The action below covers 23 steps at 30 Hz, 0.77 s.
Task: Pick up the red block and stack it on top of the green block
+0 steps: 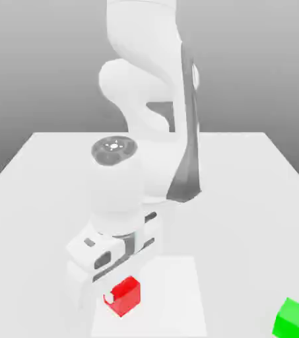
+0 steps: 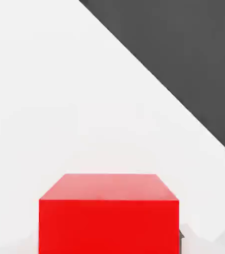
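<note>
White table (image 1: pixel 244 198) under grey backdrop; red block (image 1: pixel 124 295) sits at six o'clock, right at the gripper (image 1: pixel 112 290), whose jaw state I cannot tell. Green block (image 1: pixel 293 317) lies well apart toward four o'clock, so the carry goes that way

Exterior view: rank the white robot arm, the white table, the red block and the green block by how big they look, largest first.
1. White table
2. White robot arm
3. Red cube-shaped block and green cube-shaped block: these look alike, so I won't rank them.
</note>
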{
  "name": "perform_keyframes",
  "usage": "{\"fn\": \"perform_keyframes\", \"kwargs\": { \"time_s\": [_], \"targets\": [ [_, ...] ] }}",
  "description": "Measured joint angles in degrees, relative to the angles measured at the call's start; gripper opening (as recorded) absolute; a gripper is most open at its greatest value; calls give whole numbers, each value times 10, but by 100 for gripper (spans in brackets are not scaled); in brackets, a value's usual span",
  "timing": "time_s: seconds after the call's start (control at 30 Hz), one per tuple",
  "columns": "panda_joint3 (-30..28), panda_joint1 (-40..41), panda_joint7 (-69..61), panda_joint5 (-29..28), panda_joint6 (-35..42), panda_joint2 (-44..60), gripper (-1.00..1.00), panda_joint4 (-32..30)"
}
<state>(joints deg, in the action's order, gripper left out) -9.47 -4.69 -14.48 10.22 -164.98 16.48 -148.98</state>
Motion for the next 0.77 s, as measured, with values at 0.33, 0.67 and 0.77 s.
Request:
{"fn": "perform_keyframes", "kwargs": {
  "time_s": [0.33,0.67,0.77],
  "targets": [
    [33,-101,115,-88,138,-61,-100,79],
    [107,-215,195,-112,134,67,100,206],
    [107,-215,195,-112,134,67,100,206]
  ]
}}
